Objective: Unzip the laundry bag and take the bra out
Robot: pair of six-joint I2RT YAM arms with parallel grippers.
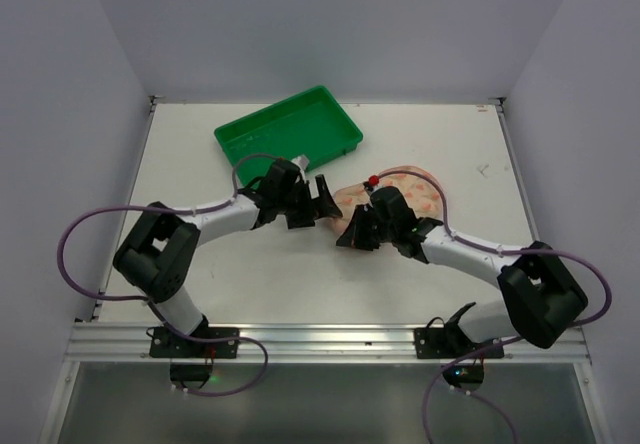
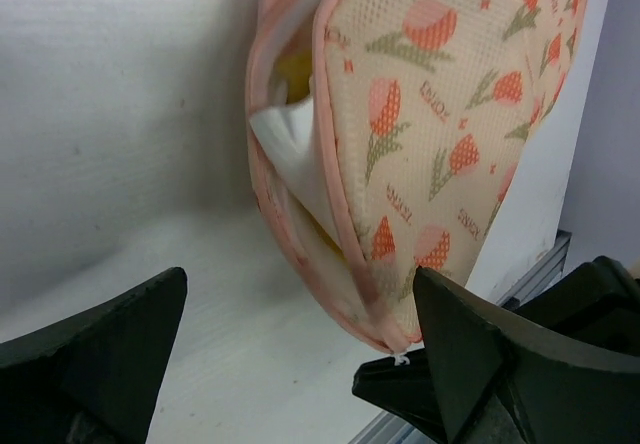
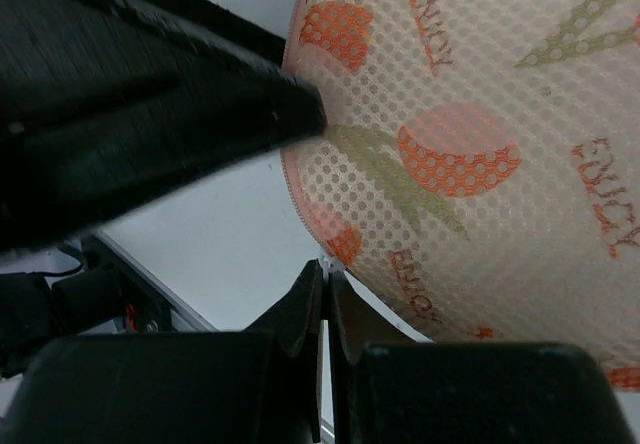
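The laundry bag [image 1: 412,192], cream mesh with orange tulip print and pink trim, lies mid-table. In the left wrist view the laundry bag [image 2: 440,114] gapes along its unzipped edge, showing white fabric [image 2: 285,129] and a sliver of the mustard-yellow bra [image 2: 291,68] inside. My left gripper [image 1: 324,198] is open, and in its own view the left gripper [image 2: 300,284] straddles the bag's near end, its right finger [image 2: 470,354] touching the cloth. My right gripper [image 1: 350,232] is shut on the small white zip pull [image 3: 326,261] at the bag's end, where its jaws [image 3: 325,274] meet.
A green rectangular tray [image 1: 288,130] stands behind the left gripper. The table's metal front rail [image 1: 320,339] runs along the near edge. White walls close the back and sides.
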